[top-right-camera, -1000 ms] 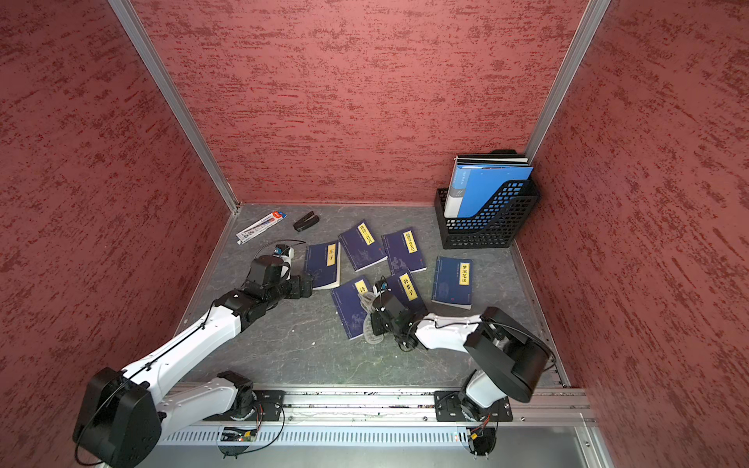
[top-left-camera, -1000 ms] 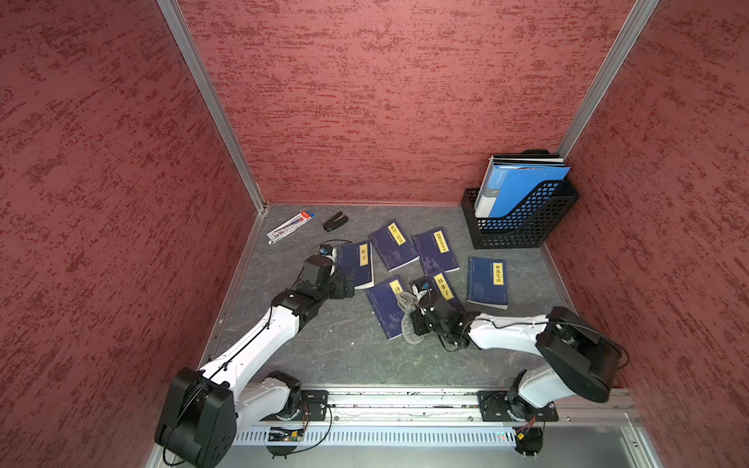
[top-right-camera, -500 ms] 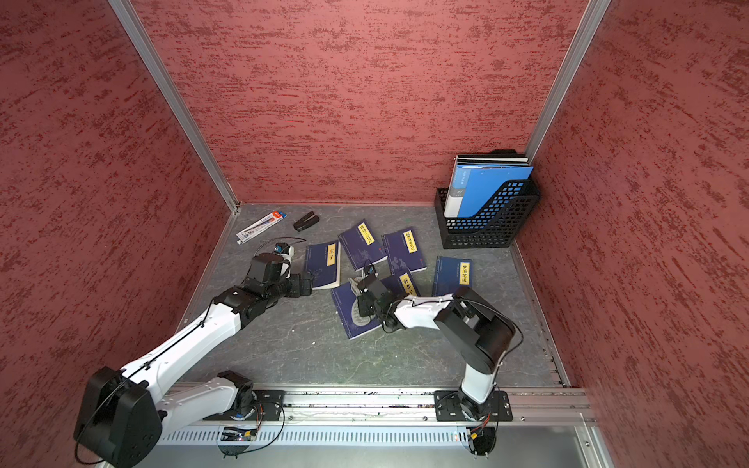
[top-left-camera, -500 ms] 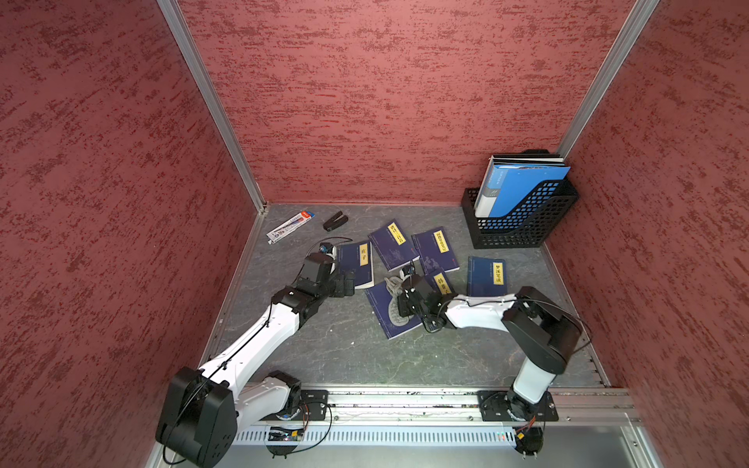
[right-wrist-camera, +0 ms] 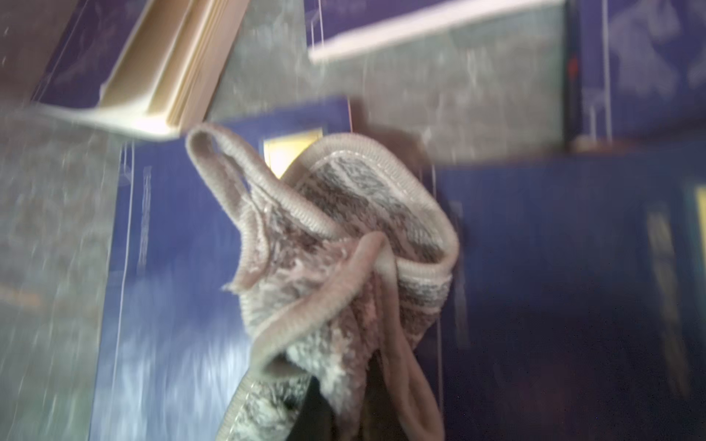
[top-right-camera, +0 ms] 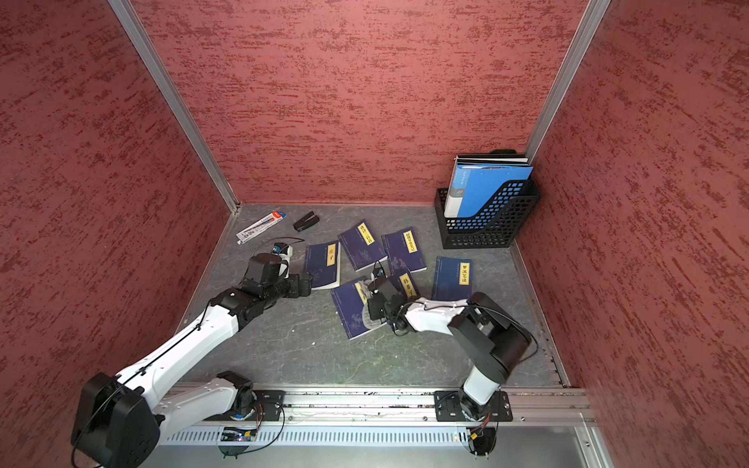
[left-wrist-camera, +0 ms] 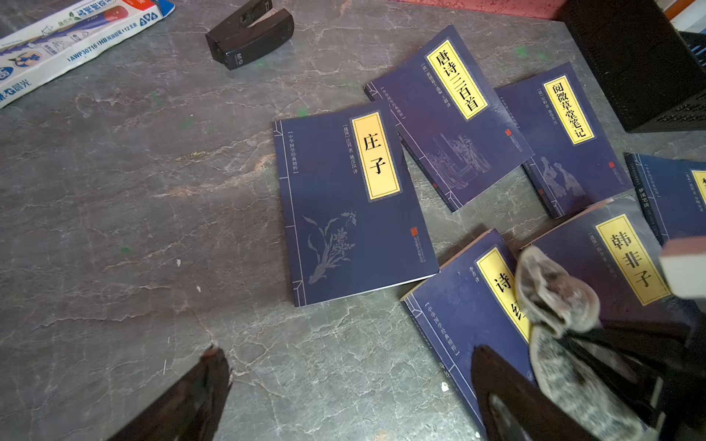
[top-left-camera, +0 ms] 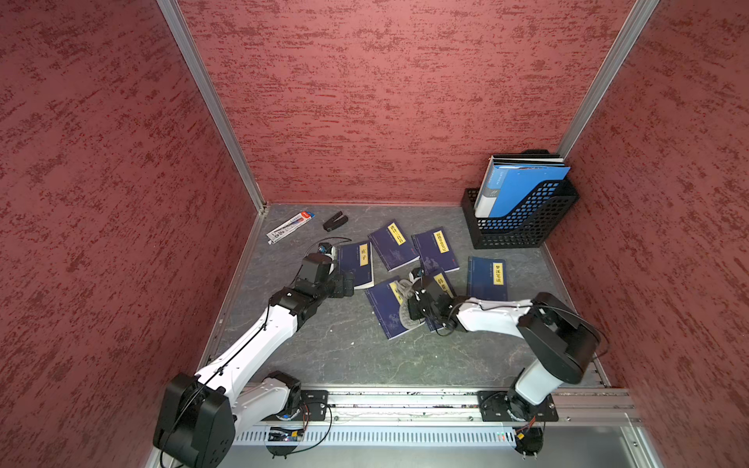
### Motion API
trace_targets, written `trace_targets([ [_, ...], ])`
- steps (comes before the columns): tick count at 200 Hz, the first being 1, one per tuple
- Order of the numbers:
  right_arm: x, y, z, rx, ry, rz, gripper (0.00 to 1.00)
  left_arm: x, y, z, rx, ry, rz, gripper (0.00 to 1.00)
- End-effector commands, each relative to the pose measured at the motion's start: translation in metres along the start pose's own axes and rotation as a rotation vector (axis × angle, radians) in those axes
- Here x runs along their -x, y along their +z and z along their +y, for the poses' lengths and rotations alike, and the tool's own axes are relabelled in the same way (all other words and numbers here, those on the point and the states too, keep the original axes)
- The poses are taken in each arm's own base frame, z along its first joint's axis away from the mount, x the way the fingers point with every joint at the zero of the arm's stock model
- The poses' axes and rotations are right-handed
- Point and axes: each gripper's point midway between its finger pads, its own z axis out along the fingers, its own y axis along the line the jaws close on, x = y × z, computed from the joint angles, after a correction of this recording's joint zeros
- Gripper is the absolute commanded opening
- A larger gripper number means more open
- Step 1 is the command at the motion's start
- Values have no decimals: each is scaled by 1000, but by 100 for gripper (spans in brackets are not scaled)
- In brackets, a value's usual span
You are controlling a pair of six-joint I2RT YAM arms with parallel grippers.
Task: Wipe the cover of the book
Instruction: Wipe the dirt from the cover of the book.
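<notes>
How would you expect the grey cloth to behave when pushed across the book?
The cloth bunches in folds from the right pincer, so probably floppy and trailing. Its fluffy pile likely grips, perhaps dragging the book.

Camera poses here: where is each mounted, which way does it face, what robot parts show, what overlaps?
Top views: high above the front rail, looking down at the grey stone-pattern table; both whole arms show.
Left wrist: on the left arm, looking across the table past the open left gripper; two dark fingertips show.
Right wrist: on the right arm, blurred close-up of the grey-brown fluffy cloth over a dark blue paperback; the shut right gripper barely shows.
Shared: the cloth shows in every view.
</notes>
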Motion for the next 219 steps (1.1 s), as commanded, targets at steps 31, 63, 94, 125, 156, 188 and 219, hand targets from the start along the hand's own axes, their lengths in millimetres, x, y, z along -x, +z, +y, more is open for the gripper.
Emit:
trace_targets([
  [31,-66,-31,-7,35,26,151,8,8,5,-4,-4,5,2,100],
  [63,-61,-19,-10,-1,1,146,8,7,6,-5,-7,5,13,100],
  [94,-40,10,-3,-40,-36,148,8,7,3,-4,-4,2,10,100],
  [125,-9,44,-5,-81,-27,123,8,8,-1,-4,-2,-2,10,100],
  [156,29,65,0,-48,-5,70,8,9,-3,-5,-9,-8,6,100],
  [188,42,69,9,-28,-33,71,8,8,0,-5,-10,-12,14,100],
  [219,23,52,14,13,-12,109,8,7,3,-7,-19,-15,20,100],
])
